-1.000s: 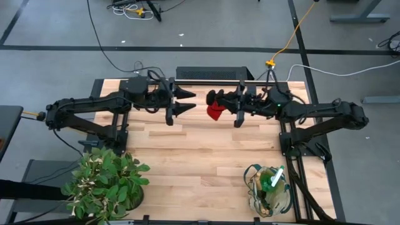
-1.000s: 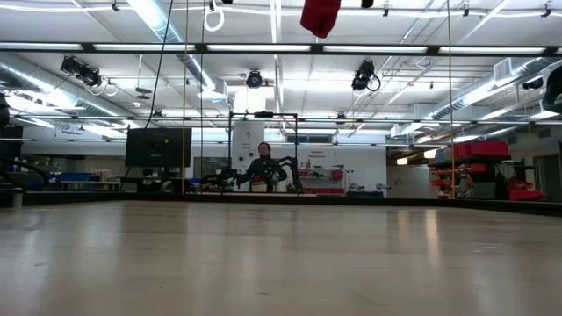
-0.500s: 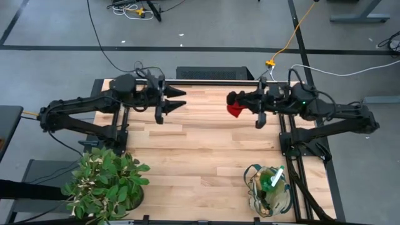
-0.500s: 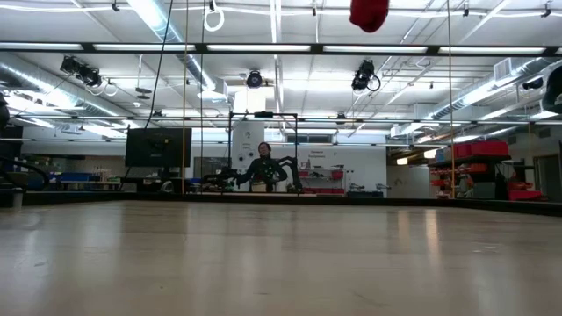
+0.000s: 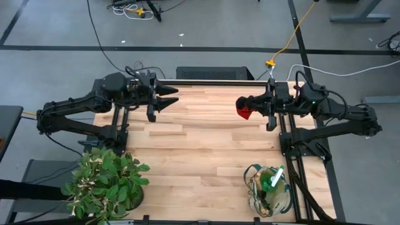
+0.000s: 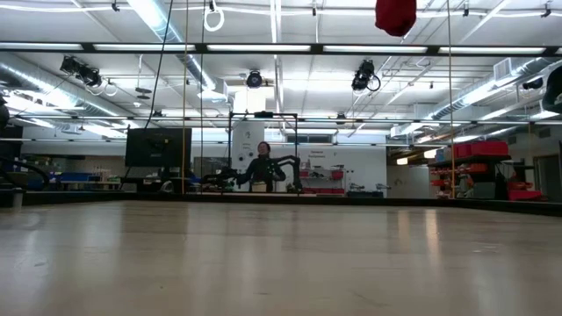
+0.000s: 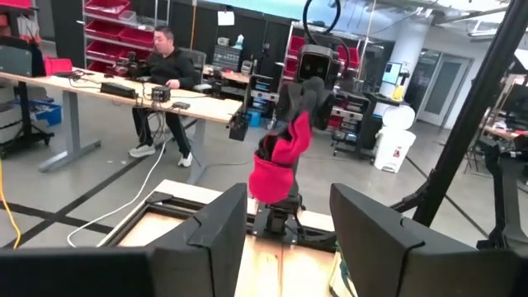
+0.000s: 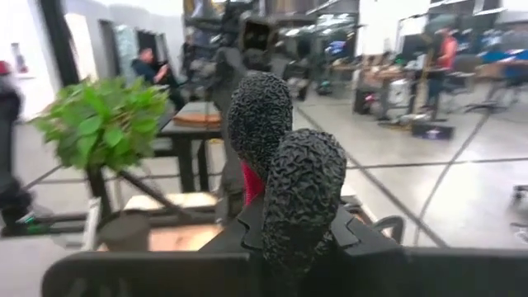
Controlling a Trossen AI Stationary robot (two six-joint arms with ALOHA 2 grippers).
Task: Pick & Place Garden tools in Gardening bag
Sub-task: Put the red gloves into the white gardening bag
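A red glove [image 5: 245, 111] hangs high above the table's far right part, with my right gripper [image 5: 242, 102] shut on it. It also shows at the top of the low view as the glove [image 6: 395, 15], and in the left wrist view as the glove [image 7: 276, 169]. My left gripper [image 5: 173, 97] stands open and level over the far left part, its fingers pointing at the glove, with nothing between them. The gardening bag [image 5: 269, 190] stands at the near right corner. A green-and-white item [image 5: 275, 179] sticks up out of it. My right gripper pinches the glove's upper end [image 8: 249, 183] between its two fingers. The fingers [image 7: 307, 92] lie level and point toward the table's left. The rest of the glove hangs slack below them, clear of the table.
A leafy potted plant [image 5: 106, 184] stands at the near left corner. Bare wood [image 5: 200, 156] lies between the arms. Beyond the table a person [image 7: 165, 66] sits at a desk.
My right gripper has drawn back toward the table's right edge, carrying the red glove, which still hangs clear. My left gripper has drawn back toward the table's left edge, staying level.
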